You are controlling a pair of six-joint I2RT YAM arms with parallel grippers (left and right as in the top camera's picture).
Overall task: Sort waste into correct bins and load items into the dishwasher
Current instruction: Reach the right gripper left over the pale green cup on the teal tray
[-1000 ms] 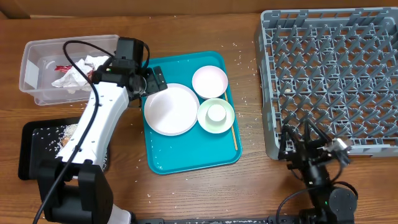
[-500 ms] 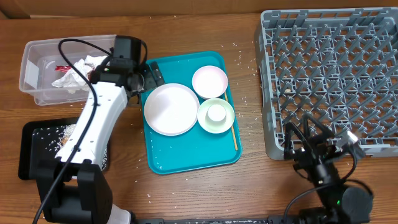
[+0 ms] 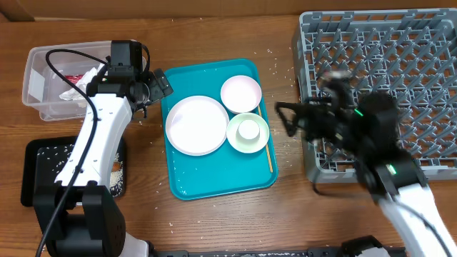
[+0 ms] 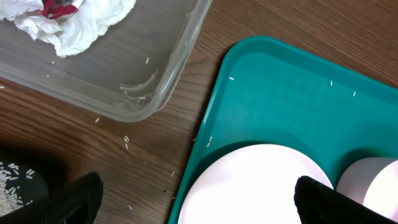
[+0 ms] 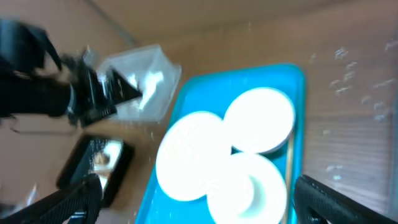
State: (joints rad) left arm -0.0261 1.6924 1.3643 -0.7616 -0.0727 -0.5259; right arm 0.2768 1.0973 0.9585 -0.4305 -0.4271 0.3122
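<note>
The large white plate (image 3: pixel 196 125), a white bowl (image 3: pixel 240 93) and a second bowl (image 3: pixel 239 140) holding the small cup (image 3: pixel 248 129) sit on the teal tray (image 3: pixel 214 178). The wooden stick (image 3: pixel 269 153) lies along its right side. The napkin (image 3: pixel 80 86) and red wrapper (image 3: pixel 71 76) lie in the clear tub (image 3: pixel 39 68). Rice lies in the black tray (image 3: pixel 39 171). My left gripper (image 3: pixel 153 86) is open and empty between tub and tray; its wrist view shows the plate (image 4: pixel 255 186) and tub (image 4: pixel 155 87). My right gripper (image 3: pixel 287 120) is open and blurred beside the grey rack (image 3: pixel 385 78). A brown food lump shows in the black tray, but no sausage stick shows.
Loose rice grains are scattered on the wooden table around the teal tray (image 4: pixel 280 93) and near the rack. The right wrist view is blurred and shows the plate (image 5: pixel 193 155), the bowls and my left arm (image 5: pixel 62 93) by the tub (image 5: pixel 143 81).
My right arm has risen from the table's front edge and swung left, toward the teal tray. My left gripper has drawn back from the plate toward the tub.
</note>
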